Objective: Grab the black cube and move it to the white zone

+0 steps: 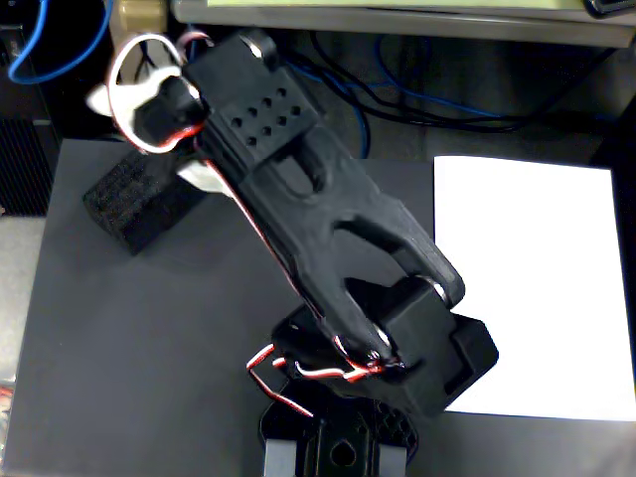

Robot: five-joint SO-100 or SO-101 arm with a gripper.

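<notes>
Fixed view: one black cube (139, 204), one white zone (532, 283), well apart.

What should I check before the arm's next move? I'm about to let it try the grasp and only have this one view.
1. Cube located, on the grey mat, upper left: ok.
2. Cube not yet on the paper: ok, still to move.
3. Paper free of objects: ok; the arm base overlaps its lower left corner.
4. Gripper at the cube: ok, right beside it.
5. Jaws open or shut: cannot tell, hidden under the arm.
6. Cube actually gripped: cannot tell.
</notes>
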